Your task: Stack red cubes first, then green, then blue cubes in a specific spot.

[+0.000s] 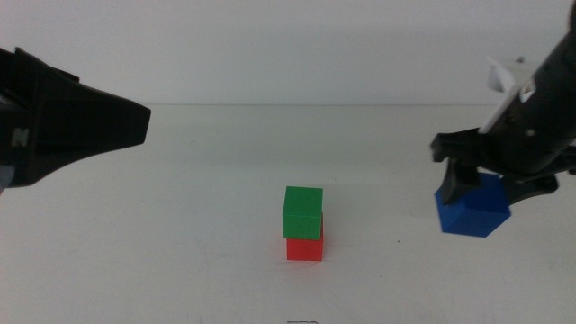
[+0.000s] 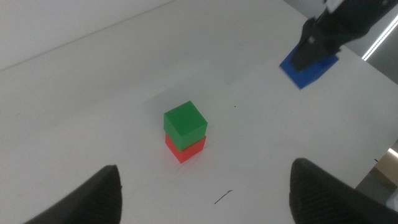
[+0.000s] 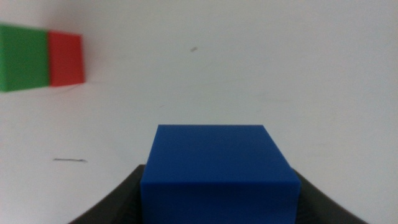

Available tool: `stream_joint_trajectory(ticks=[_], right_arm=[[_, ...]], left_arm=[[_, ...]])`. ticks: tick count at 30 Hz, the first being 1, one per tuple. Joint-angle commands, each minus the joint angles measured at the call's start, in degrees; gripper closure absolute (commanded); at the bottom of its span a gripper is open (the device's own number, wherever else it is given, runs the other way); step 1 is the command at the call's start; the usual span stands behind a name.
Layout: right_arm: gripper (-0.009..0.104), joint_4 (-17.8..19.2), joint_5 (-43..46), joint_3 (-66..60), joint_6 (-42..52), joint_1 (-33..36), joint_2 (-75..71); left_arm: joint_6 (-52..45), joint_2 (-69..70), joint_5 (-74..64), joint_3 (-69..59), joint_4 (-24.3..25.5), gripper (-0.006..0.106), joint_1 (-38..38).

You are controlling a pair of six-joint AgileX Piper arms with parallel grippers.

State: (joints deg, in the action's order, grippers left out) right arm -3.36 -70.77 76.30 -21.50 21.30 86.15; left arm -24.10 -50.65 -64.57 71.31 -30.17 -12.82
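Observation:
The green cube point(image 1: 303, 211) sits on top of the red cube point(image 1: 305, 247) near the table's front middle; the stack also shows in the left wrist view, green point(image 2: 185, 124) over red point(image 2: 186, 149). My right gripper point(image 1: 490, 189) is to the right of the stack, shut on the blue cube point(image 1: 471, 214), which hangs tilted well above the tabletop. In the right wrist view the blue cube point(image 3: 217, 171) fills the gap between the jaws. My left gripper point(image 1: 135, 121) hovers at the left, open and empty, its jaws wide apart.
The plain white tabletop point(image 1: 180, 261) runs around the stack, with its far edge behind. A small dark mark point(image 2: 222, 197) lies on the table just in front of the stack.

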Motion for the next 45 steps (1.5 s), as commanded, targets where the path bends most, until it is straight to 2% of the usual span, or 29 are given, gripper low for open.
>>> stream_joint_trajectory(ticks=[1, 4, 13, 19, 32, 45], right_arm=[[0.096, 1.7, -3.7, 2.4, -4.1, 2.3, -0.8], [0.096, 5.0, -3.8, 6.6, -11.0, 5.0, 3.1], [0.096, 3.9, -3.9, 24.6, -17.7, 14.1, 16.8], [0.096, 3.9, -3.9, 31.8, -20.6, 17.8, 22.8], [0.096, 6.0, -3.7, 32.5, -25.5, 20.2, 24.7], [0.096, 7.7, -3.7, 35.2, -25.5, 20.7, 26.8]], left_arm=[[0.1, 0.2, 3.1, 1.1, -2.4, 0.011, 0.2], [0.1, 0.2, 3.1, 1.1, -2.4, 0.011, 0.2], [0.1, 0.2, 3.1, 1.1, -2.4, 0.011, 0.2], [0.1, 0.2, 3.1, 1.1, -2.4, 0.011, 0.2], [0.1, 0.2, 3.1, 1.1, -2.4, 0.011, 0.2], [0.1, 0.2, 3.1, 1.1, -2.4, 0.011, 0.2]])
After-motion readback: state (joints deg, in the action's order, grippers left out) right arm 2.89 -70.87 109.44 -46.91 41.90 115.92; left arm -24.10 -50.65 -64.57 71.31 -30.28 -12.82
